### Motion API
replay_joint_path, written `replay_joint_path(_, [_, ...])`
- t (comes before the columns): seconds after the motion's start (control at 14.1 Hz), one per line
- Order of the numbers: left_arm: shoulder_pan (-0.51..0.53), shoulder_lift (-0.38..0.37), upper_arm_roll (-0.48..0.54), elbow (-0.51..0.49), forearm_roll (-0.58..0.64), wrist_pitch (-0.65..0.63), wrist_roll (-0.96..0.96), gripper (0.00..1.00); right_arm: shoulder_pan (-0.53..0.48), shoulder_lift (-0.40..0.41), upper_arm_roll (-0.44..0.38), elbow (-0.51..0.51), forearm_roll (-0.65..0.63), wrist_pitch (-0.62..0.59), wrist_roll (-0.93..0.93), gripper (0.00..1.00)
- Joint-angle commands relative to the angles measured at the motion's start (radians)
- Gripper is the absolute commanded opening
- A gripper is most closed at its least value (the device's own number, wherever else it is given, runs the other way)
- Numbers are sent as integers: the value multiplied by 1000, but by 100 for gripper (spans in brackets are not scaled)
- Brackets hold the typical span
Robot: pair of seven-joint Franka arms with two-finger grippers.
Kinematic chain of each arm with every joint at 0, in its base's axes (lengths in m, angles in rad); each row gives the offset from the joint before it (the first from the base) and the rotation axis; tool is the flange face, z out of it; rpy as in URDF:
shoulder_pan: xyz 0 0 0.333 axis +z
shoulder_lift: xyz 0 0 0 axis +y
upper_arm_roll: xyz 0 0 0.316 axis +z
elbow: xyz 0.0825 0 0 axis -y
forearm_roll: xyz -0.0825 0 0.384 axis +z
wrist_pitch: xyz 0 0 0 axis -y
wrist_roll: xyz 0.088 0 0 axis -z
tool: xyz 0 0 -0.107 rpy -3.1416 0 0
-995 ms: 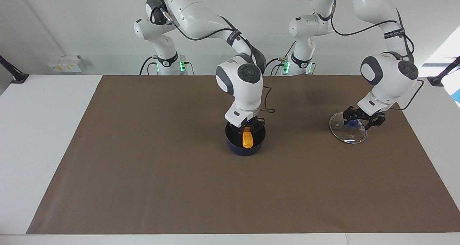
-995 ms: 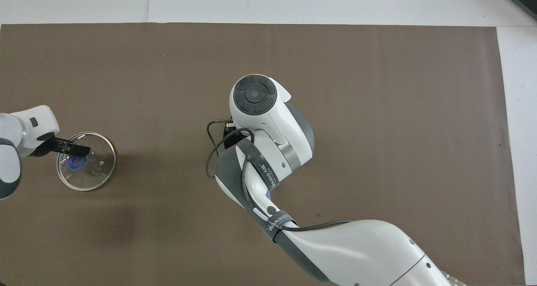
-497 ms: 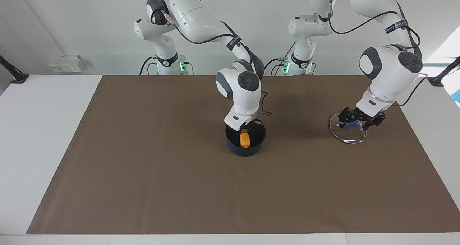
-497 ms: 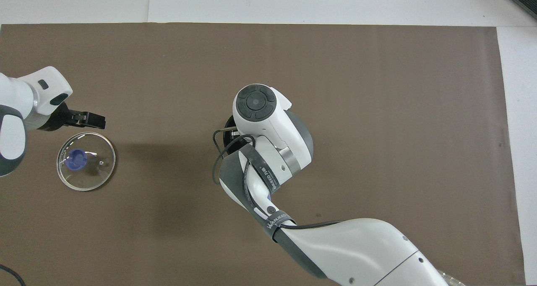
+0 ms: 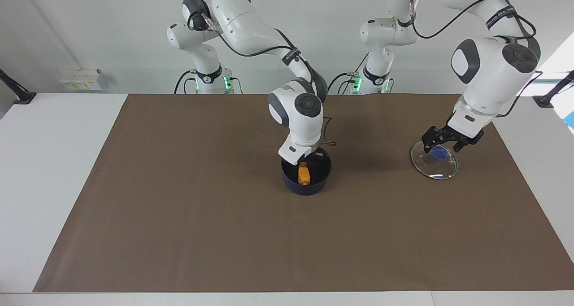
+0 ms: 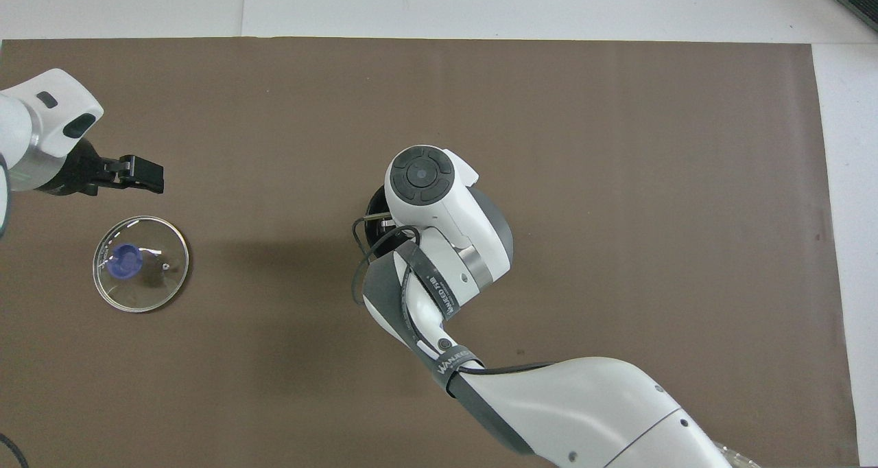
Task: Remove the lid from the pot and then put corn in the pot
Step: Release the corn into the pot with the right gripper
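The dark blue pot (image 5: 314, 185) stands on the mat in front of the robots, its handle hidden by the right arm. The orange-yellow corn (image 5: 304, 176) is inside the pot, its upper end at my right gripper (image 5: 307, 163), which reaches down into the pot's mouth. In the overhead view the right wrist covers all but a sliver of the pot (image 6: 374, 206). The glass lid (image 5: 430, 166) with its blue knob (image 5: 440, 152) lies flat on the mat toward the left arm's end. My left gripper (image 5: 444, 143) hangs open and empty above it. The lid (image 6: 154, 276) and left gripper (image 6: 145, 174) also show in the overhead view.
A brown mat (image 5: 179, 207) covers most of the white table (image 5: 45, 162). A black cable loops from the right wrist beside the pot (image 5: 332, 137).
My right gripper has lowered the corn into the pot. My left gripper has let go of the lid's knob and risen off it; the lid stays flat on the mat.
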Motion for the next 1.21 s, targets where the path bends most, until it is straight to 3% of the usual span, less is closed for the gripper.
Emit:
replay_joint_path(0.0, [-2, -16, 3, 50, 22, -78, -14, 100, -9, -27, 7, -29, 19, 16, -33, 92])
replay_joint_path(0.07, [0, -19, 1, 72, 22, -107, -12, 100, -7, -28, 7, -26, 19, 17, -32, 100])
replay_joint_path(0.5, [5, -27, -2, 153, 15, -209, 8, 100, -36, -128, -9, -27, 0, -6, -35, 100])
replay_joint_path(0.78, [2, -37, -2, 217, 15, -282, 8, 100, -134, -238, -9, -30, -4, -82, -55, 100])
replay_joint_path(1.14, [-5, -50, 1, 214, 12, -285, 9, 100, -301, -373, -9, -26, -16, -236, -239, 100])
